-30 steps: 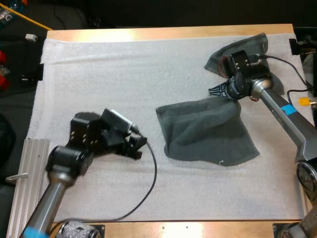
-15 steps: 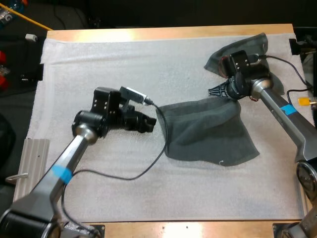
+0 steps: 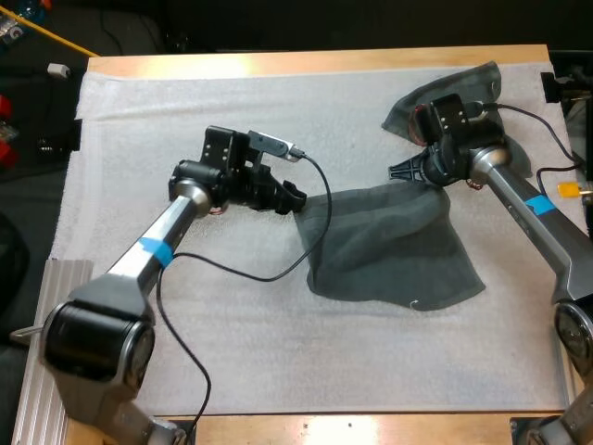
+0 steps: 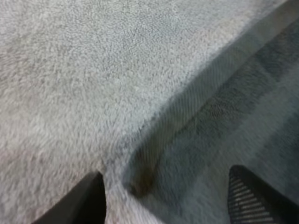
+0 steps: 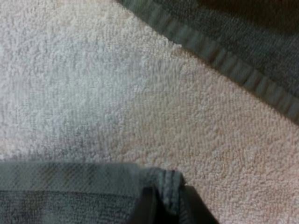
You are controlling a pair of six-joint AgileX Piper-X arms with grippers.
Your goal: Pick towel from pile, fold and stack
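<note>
A dark grey-green towel (image 3: 389,241) lies spread and partly folded in the middle right of the white mat (image 3: 185,111). My left gripper (image 3: 295,196) is at the towel's far left corner (image 4: 140,179), fingers (image 4: 88,200) open on either side of that corner. My right gripper (image 3: 404,171) is shut on the towel's far right corner (image 5: 163,184), pinching the hem. Another dark towel (image 3: 445,93) lies crumpled at the mat's far right, behind my right arm; its hemmed edge (image 5: 224,60) shows beyond the pinched corner.
A ribbed metal piece (image 3: 46,343) lies at the table's left front edge. The wooden table edge (image 3: 278,63) runs along the far side. The mat's left and near parts are bare.
My left arm swung from the mat's near left up and to the right, ending at the towel's far left corner. The right arm and towel have not moved.
</note>
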